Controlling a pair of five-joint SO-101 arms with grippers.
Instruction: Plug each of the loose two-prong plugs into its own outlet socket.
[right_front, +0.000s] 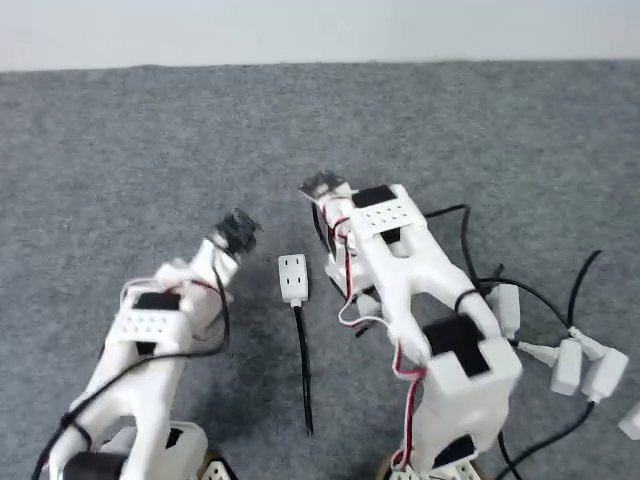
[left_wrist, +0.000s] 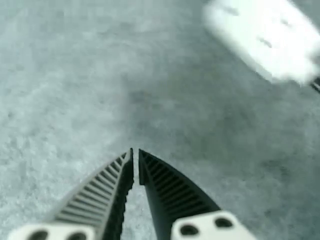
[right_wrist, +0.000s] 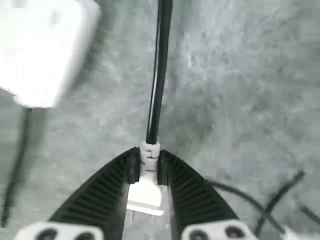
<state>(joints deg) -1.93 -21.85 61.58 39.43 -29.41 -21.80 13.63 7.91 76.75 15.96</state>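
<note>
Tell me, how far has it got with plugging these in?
Done: nothing yet; the outlet socket lies with its slots free. In hand: the right tool is shut on one white plug with a black cord. The left tool is shut and empty. Left: plugging that one in, then the loose plugs beside the right arm.

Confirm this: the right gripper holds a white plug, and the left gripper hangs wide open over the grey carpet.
Wrong on one count: the left gripper is shut, fingertips together and empty, as the left wrist view shows. The right gripper does hold the white plug.
</note>
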